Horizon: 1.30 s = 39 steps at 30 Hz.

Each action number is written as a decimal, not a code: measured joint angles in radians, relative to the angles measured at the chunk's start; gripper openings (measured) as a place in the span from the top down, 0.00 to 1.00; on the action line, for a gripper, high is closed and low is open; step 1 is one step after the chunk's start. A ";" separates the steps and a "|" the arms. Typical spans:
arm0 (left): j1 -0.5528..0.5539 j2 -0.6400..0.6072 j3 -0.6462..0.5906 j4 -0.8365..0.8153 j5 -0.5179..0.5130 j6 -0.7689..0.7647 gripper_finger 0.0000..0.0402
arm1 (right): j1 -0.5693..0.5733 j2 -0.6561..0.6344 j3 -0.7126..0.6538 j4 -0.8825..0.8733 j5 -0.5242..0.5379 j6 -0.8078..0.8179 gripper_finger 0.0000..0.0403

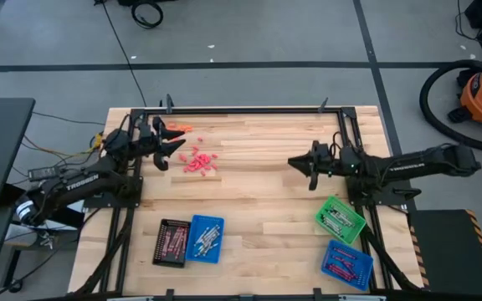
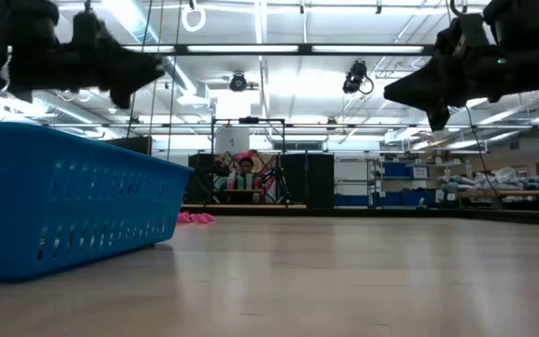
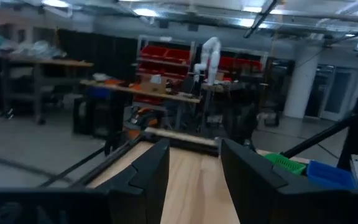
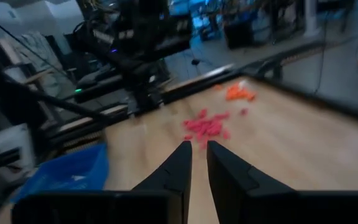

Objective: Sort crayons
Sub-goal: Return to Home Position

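— Which step does the robot look to be on?

— Most likely the return to rest. The left arm [image 1: 99, 180] sits at the bench's [image 1: 266, 201] left edge, its jaws raised just beside the loose crayons. The right arm [image 1: 408, 163] reaches in from the right edge, jaws hanging over bare wood near the middle. Neither is over a tray.

— And the jaws?

— The left ones are spread, with a wide strip of wood showing between them. The right ones are almost together, only a thin gap between them. Both pairs hold nothing.

— So is the sorting finished?

— It doesn't look that way. A pile of red-pink crayons [image 1: 199, 161] lies on the bench toward the far left, just in front of the left jaws, and a few orange crayons [image 1: 180, 128] lie beyond it near the far rail. The rest are already in trays along the near edge. The black tray [image 1: 159, 242] and a blue tray [image 1: 221, 241] sit touching at the left, and the green tray [image 1: 329, 201] and a second blue tray [image 1: 331, 253] are at the right.

— What would the next move need, if the job goes on?

— Probably one arm dropping onto the pile and picking a single stick out of the heap. They lie bunched together, so the jaws would need to close on one at the pile's edge. The carry would then cross to the near edge, well apart from the pile.
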 joint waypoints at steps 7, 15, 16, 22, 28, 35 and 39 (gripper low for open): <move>0.020 -0.100 -0.103 0.036 -0.041 -0.046 0.65 | -0.145 -0.084 0.000 0.023 0.009 -0.170 0.86; 0.105 -0.196 -0.117 -0.053 -0.065 -0.097 0.71 | -0.277 -0.268 0.000 0.052 -0.031 -0.201 0.86; 0.112 -0.207 -0.120 -0.089 -0.069 -0.125 0.71 | -0.288 -0.292 0.000 0.035 -0.048 -0.167 0.86; 0.123 -0.255 -0.120 -0.242 -0.159 -0.263 0.71 | -0.364 -0.437 -0.001 -0.072 -0.092 0.089 0.86; 0.123 -0.264 -0.120 -0.294 -0.229 -0.337 0.71 | -0.396 -0.602 -0.124 -0.059 -0.082 0.251 0.88; 0.123 -0.271 -0.121 -0.328 -0.294 -0.396 0.71 | -0.397 -0.744 -0.134 -0.150 -0.044 0.261 0.93; 0.113 -0.293 -0.121 -0.372 -0.305 -0.435 0.71 | -0.401 -0.755 -0.134 -0.293 -0.012 0.286 0.96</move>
